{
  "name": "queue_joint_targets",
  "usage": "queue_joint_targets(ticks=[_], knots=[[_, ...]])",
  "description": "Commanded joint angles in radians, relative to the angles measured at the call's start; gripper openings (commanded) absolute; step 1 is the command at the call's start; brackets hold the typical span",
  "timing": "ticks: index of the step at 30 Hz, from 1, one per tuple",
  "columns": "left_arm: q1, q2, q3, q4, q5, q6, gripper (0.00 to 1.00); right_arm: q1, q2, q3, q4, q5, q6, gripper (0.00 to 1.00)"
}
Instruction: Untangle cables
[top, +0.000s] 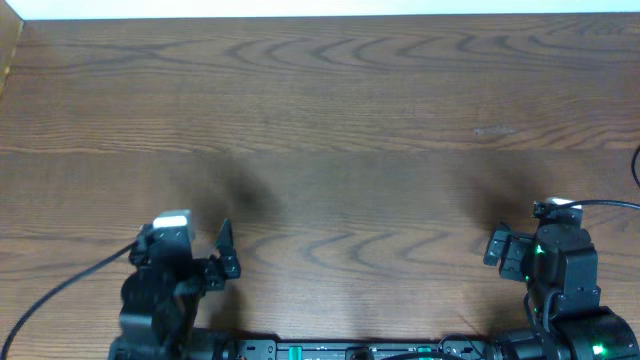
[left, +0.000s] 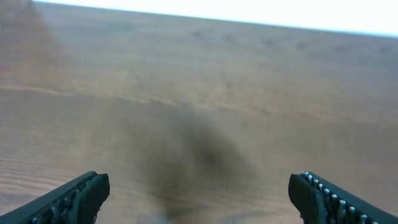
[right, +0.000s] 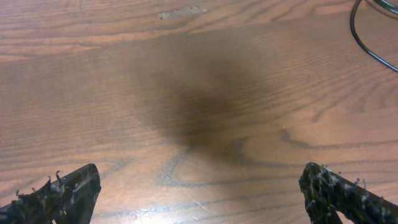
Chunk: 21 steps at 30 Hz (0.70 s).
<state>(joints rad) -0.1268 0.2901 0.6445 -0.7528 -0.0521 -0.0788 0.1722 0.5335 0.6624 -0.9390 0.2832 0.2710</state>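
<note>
No bundled or looped cables show in full on the wooden table (top: 330, 120) in any view. A thin black cord (right: 360, 37) curves in at the top right of the right wrist view, and a bit of it shows at the overhead view's right edge (top: 636, 165). I cannot tell whether it is one of the cables. My left gripper (top: 198, 245) sits at the near left, open wide and empty (left: 199, 190). My right gripper (top: 520, 240) sits at the near right, open wide and empty (right: 199, 186).
Bare wood grain lies in front of both grippers, with soft arm shadows on it. A pale strip (top: 320, 8) runs along the table's far edge. Black leads run from both arms off to the sides.
</note>
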Motion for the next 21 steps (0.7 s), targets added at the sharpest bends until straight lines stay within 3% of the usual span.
queue_joint_targets(ticks=[1, 21], knots=[[0.032, -0.104, 0.001, 0.001, -0.001, -0.009, 0.98, -0.014, -0.005, -0.005, 0.0, 0.002, 0.013, 0.99], [0.082, -0.288, -0.002, -0.099, -0.001, -0.009, 0.98, -0.014, -0.005, -0.005, 0.0, 0.002, 0.013, 0.99]])
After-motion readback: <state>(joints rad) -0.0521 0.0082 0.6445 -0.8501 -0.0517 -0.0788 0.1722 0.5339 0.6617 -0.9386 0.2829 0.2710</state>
